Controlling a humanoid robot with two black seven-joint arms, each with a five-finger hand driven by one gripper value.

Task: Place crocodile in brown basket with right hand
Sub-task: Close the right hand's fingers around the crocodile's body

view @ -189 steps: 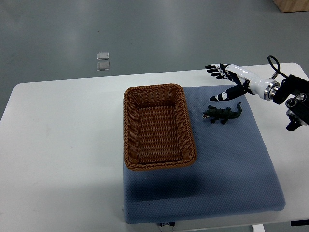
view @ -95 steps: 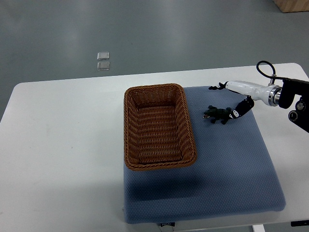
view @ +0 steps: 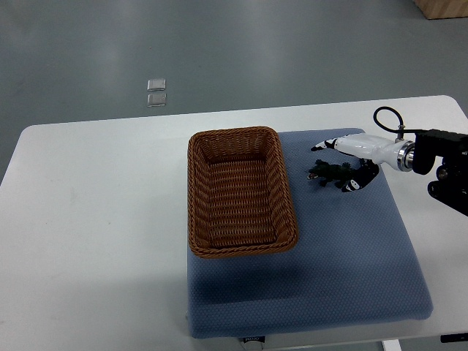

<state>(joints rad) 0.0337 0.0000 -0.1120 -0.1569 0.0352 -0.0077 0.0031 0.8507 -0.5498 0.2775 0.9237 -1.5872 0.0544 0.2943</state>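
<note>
Top view: right hand (view: 356, 150) comes in from right edge and hangs over tail end of crocodile (view: 327, 173). Fingers (view: 320, 146) spread open, reaching past toy at its 12 o'clock; thumb at its 4 o'clock, not closed on it. Crocodile lies flat on blue mat (view: 344, 248), at 3 o'clock from brown basket (view: 194, 197), near but apart. Mat lies on white table (view: 95, 219).

A white table (view: 95, 219) stands on a grey floor (view: 256, 51). A blue padded mat (view: 329, 256) covers the table's right half. Beyond the table's far edge, two small clear squares (view: 156, 93) lie on the floor. A wooden corner (view: 442, 7) shows far right.
</note>
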